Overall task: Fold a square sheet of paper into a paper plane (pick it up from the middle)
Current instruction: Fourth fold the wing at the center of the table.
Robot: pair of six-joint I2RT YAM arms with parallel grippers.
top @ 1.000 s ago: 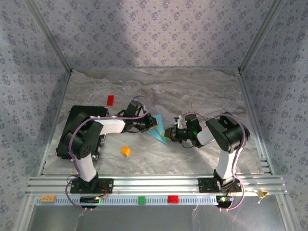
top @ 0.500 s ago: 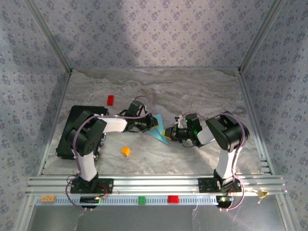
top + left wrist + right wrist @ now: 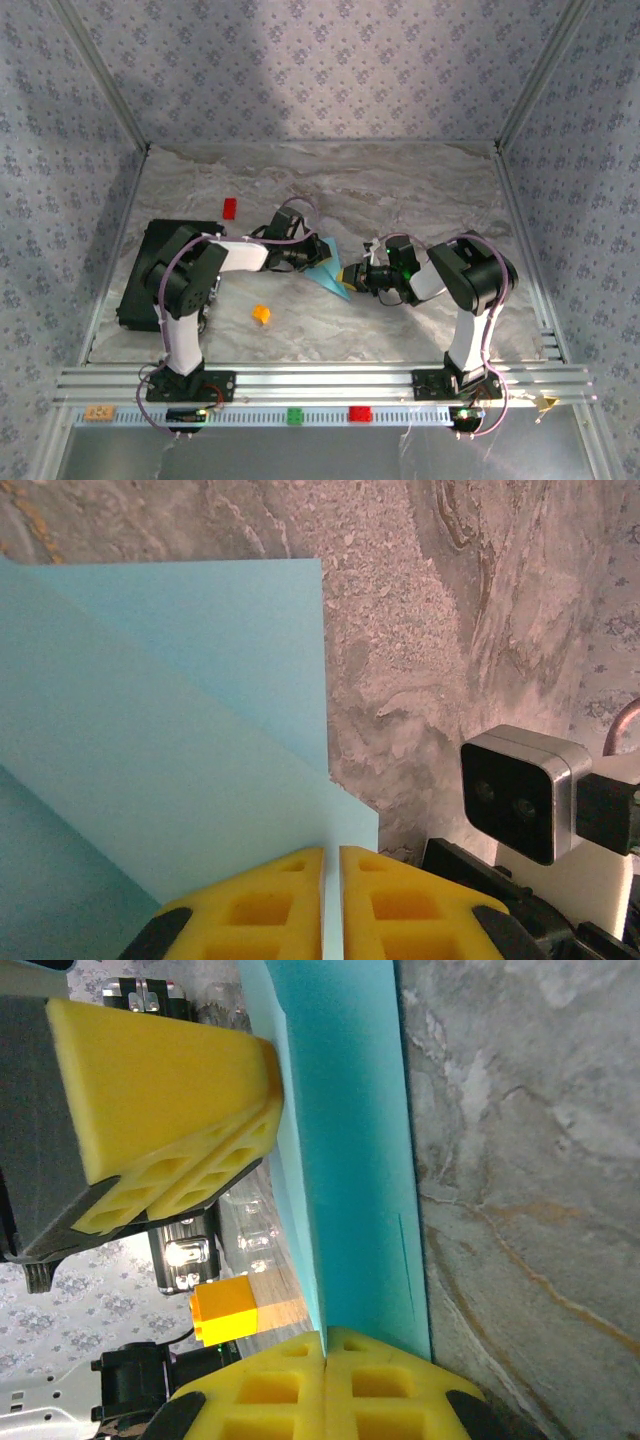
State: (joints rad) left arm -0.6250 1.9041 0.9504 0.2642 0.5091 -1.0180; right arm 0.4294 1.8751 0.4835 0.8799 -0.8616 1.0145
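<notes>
Your left tool [image 3: 331, 855] and right tool [image 3: 325, 1337] each pinch the creased sheet of paper [image 3: 328, 268] at the middle of the counter [image 3: 400, 190] (layers look aligned). Pull it taut and press the crease slowly.

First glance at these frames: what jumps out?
The folded light-blue paper at mid-table stands out first, pinched from both sides. The left gripper is shut on one edge and the right gripper is shut on the other end. After that, the eye goes to the small orange block lying nearer the arm bases and the black slab on the table's left side.
</notes>
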